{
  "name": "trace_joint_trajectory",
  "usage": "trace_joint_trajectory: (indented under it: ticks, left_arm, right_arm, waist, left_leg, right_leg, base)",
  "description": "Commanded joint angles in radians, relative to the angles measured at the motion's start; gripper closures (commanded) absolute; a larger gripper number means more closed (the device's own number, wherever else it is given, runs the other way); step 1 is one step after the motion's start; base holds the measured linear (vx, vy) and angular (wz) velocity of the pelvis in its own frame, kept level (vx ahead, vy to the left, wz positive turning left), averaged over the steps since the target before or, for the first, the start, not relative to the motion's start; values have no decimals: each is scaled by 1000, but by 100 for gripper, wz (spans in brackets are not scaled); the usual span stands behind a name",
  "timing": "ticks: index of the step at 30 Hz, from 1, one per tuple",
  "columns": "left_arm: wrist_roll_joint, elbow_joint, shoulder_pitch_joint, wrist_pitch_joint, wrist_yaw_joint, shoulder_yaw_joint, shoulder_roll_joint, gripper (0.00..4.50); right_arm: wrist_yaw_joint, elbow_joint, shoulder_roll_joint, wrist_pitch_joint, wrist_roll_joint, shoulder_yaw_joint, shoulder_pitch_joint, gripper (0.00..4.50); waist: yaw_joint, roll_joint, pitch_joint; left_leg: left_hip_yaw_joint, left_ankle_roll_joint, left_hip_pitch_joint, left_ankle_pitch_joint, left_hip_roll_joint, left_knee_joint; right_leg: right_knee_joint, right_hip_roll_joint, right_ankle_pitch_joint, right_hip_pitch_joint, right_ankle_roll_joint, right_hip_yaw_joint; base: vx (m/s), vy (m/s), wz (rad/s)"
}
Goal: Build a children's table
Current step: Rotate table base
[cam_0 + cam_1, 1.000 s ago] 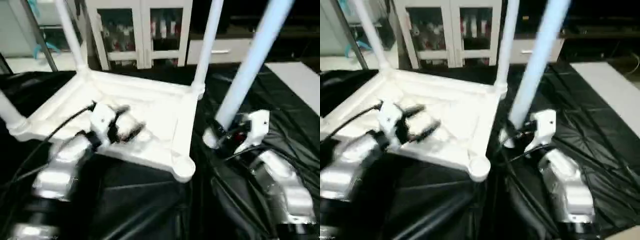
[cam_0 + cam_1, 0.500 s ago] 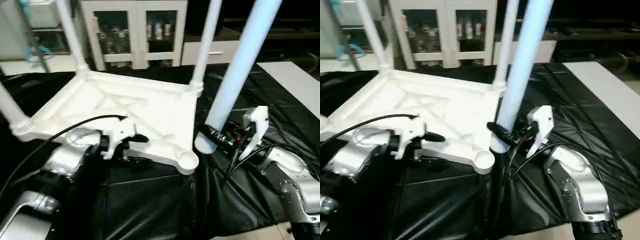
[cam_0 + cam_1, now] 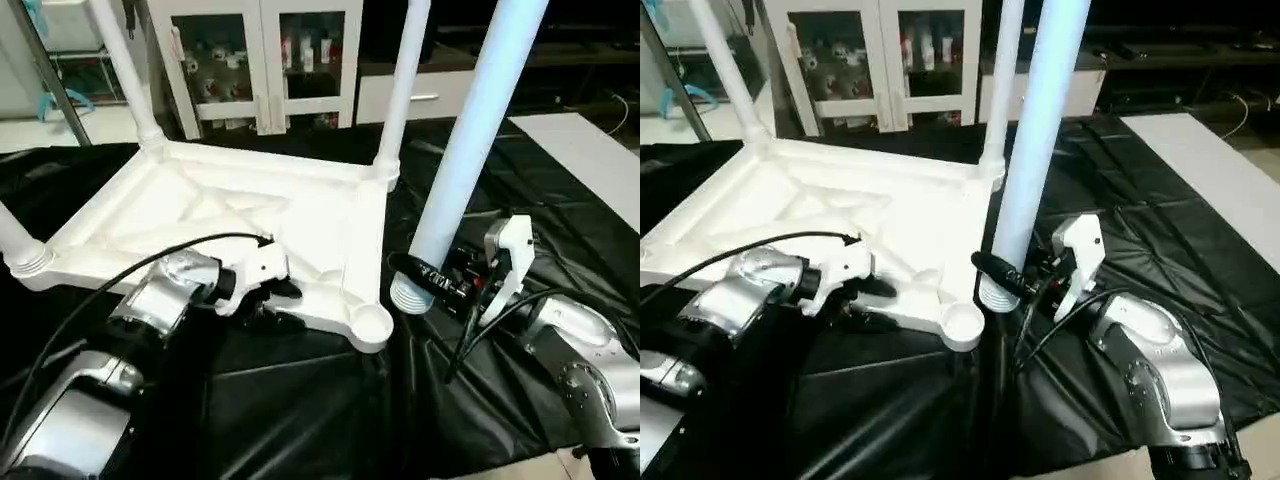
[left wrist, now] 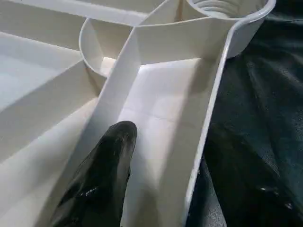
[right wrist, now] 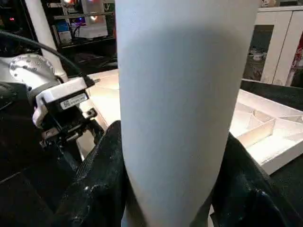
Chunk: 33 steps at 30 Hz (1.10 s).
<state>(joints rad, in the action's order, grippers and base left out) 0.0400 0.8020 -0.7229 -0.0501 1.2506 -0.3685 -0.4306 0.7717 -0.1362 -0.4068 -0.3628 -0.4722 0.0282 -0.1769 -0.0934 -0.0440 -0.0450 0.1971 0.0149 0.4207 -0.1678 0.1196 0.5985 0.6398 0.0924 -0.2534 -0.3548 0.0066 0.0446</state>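
Empty corner socket [image 3: 371, 322] open from above; held leg [image 3: 470, 150] just beside; three mounted legs block other corners.

One tabletop [image 3: 250, 215], four legs [image 3: 470, 130], two claws [image 3: 268, 305].

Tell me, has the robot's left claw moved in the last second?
Yes. The left gripper has come off the middle of the upturned tabletop to its near rim, beside the empty corner socket.

upturned white tabletop [image 3: 250, 215] (three legs up)
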Motion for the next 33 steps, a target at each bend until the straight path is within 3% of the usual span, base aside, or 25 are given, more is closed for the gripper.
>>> trace_joint_trajectory:
  ticks: [1, 6, 13, 18, 19, 24, 26, 27, 28, 29, 30, 33]
  left_arm:
    - [18, 18, -17, -10, 20, -14, -9, 218]
    - [31, 19, -27, 2, 22, -10, -11, 258]
    - [33, 9, -32, 19, 26, -6, -3, 308]
    - [43, -29, -23, 97, 0, -6, 5, 345]
    - [45, -60, -4, 156, -28, -2, 7, 351]
    - [54, -125, 46, 261, -129, 26, 15, 381]
    - [60, -179, 85, 354, -228, 67, 30, 391]
    - [61, -184, 88, 362, -234, 69, 31, 391]
    - [84, -259, 135, 470, -320, 96, 40, 397]
    - [84, -259, 135, 470, -320, 96, 40, 400]
    - [96, -353, 190, 558, -361, 113, 45, 402]
    - [109, -457, 245, 645, -402, 125, 53, 408]
  right_arm:
    - [8, -21, -13, 3, 3, -4, 5, 262]
    - [13, -19, -13, 4, 4, -4, 3, 262]
    - [15, -9, -13, 12, 12, -10, 0, 262]
    - [10, -4, -8, 15, 15, -8, 1, 262]
    - [-4, -1, 1, 14, 17, -5, 6, 262]
    - [-46, 17, 24, 22, 29, 5, 15, 262]
    - [-114, 54, 55, 31, 52, 22, 5, 262]
    - [-118, 56, 56, 31, 52, 23, 4, 262]
    - [-162, 82, 80, 29, 63, 32, -6, 262]
    - [-162, 82, 80, 29, 63, 32, -6, 262]
    - [-187, 95, 93, 17, 72, 28, -14, 262]
    - [-225, 121, 105, 5, 84, 31, -28, 262]
  waist:
    - [-5, -2, 62]
    - [-5, 0, 59]
    - [-8, -1, 58]
    - [-13, -2, 55]
    - [-14, -9, 54]
    - [-12, -8, 56]
    - [-3, -7, 55]
    - [3, -6, 56]
    - [10, -3, 57]
    - [15, -3, 56]
    - [19, 2, 59]
    - [34, 0, 59]
  left_leg:
    - [-62, -23, -52, -336, 121, -90]
    - [-63, -54, -57, -388, 124, -94]
    - [-62, -46, -54, -362, 124, -95]
    - [-61, -55, -57, -391, 125, -94]
    - [-63, -67, -59, -408, 127, -97]
    - [-65, -72, -55, -404, 123, -98]
    - [-68, -66, -43, -375, 123, -102]
    - [-67, -61, -43, -366, 121, -101]
    - [-66, -49, -42, -346, 120, -97]
    - [-68, -38, -36, -335, 119, -97]
    - [-64, -17, -37, -306, 118, -91]
    - [-60, 43, -33, -225, 115, -84]
  right_leg:
    - [-78, 104, -22, 5, -254, -42]
    - [-81, 105, -85, -1, -246, -46]
    - [-82, 106, -65, -2, -242, -47]
    - [-87, 107, -110, -7, -240, -50]
    - [-87, 107, -126, -8, -236, -50]
    - [-86, 105, -114, -7, -230, -49]
    - [-81, 104, -84, 0, -232, -46]
    - [-80, 100, -68, -1, -234, -44]
    - [-79, 102, -47, 3, -243, -45]
    - [-80, 104, -45, 7, -245, -45]
    - [-82, 104, -32, 9, -247, -45]
    - [-81, 93, 24, 11, -257, -42]
  base:
    - [0, 0, 0]
    - [0, 0, 0]
    - [0, 0, 0]
    - [0, 0, 0]
    - [0, 0, 0]
    - [0, 0, 0]
    - [0, 0, 0]
    - [0, 0, 0]
    - [0, 0, 0]
    - [0, 0, 0]
    - [0, 0, 0]
    - [0, 0, 0]
